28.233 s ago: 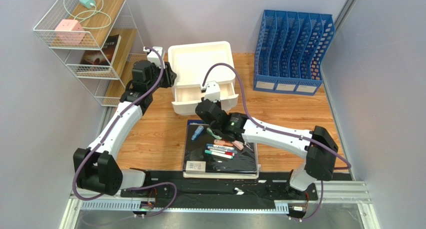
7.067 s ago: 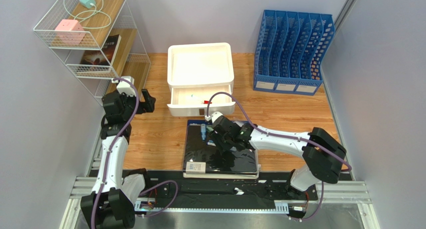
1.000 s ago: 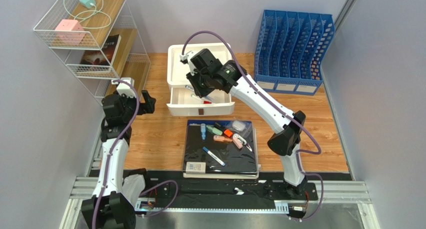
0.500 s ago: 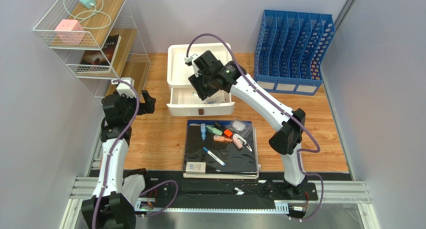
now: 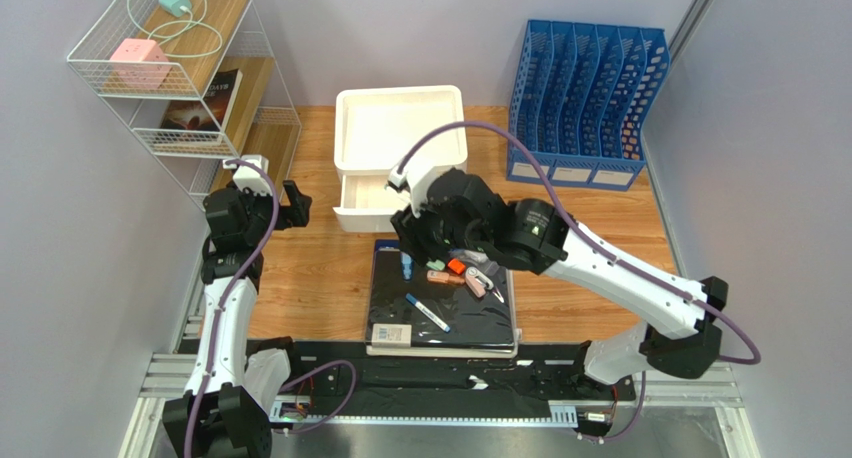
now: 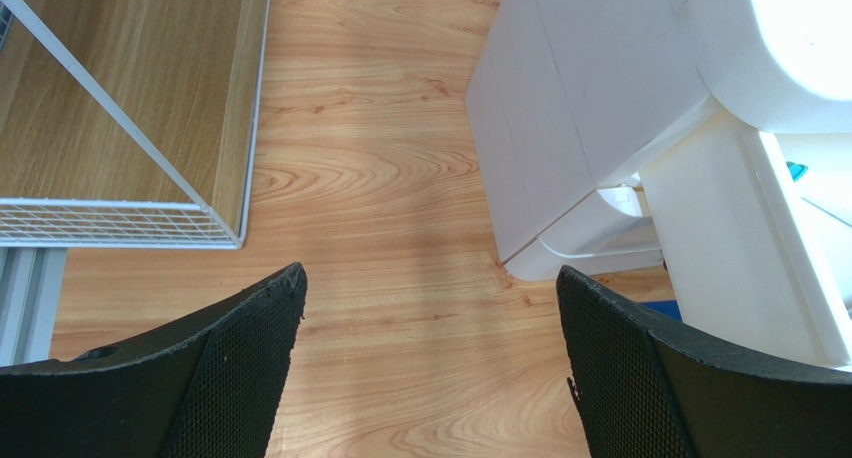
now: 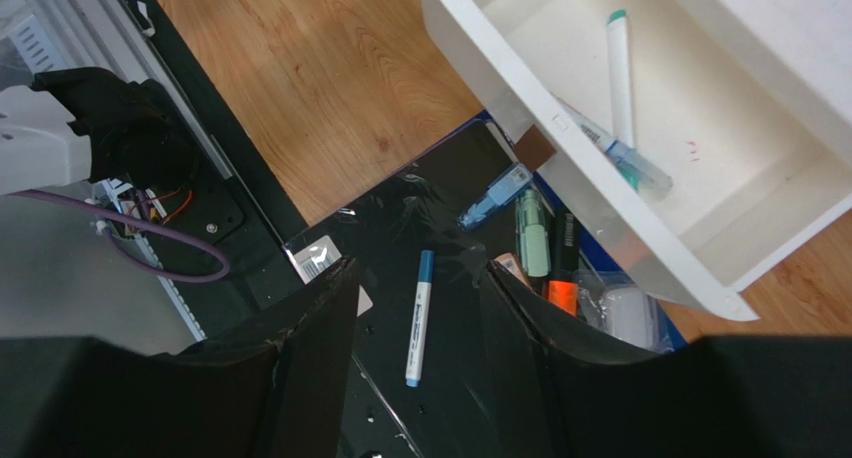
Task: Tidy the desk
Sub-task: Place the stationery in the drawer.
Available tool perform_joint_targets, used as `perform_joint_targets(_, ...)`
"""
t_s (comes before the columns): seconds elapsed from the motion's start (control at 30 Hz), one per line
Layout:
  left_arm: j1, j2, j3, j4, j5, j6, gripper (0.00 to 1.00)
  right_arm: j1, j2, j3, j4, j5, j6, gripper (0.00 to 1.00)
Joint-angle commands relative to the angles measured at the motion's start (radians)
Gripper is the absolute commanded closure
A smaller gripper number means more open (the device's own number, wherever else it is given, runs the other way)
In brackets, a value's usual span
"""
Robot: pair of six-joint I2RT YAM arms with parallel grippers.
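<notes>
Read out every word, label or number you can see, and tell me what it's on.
No text is legible.
Book on the wire shelf: cover lettering blurred.
White sticker on the black folder: print too small.
Label strips on the blue file rack: too small.

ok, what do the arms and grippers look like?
Matching pair: left arm and right arm have white tubular links, bulky black joint housings, a purple cable looping outside. The left gripper and right gripper each carry two broad black fingers, mesh-textured on the left pair.
</notes>
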Motion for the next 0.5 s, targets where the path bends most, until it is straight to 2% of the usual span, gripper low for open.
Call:
perform_joint_targets(0.0,0.009,-0.014,-0.007,0.044,0.017,0.014,0.01,0.012,-0.044,-0.317,0.121,0.008,0.103,0.49)
perform_joint_targets(0.1,0.009,-0.007,-0.004,0.043,0.017,0.014,0.01,0.014,-0.065,-0.495,0.188,-0.024,0.13,0.51)
perform_joint_targets(0.2,0.01,-0.007,-0.004,0.043,0.015,0.014,0.01,0.015,-0.062,-0.587,0.245,-0.072,0.152,0.52)
perform_joint_targets(0.47,0.009,-0.004,-0.004,0.043,0.009,0.016,0.01,0.025,-0.031,-0.672,0.337,-0.109,0.181,0.53)
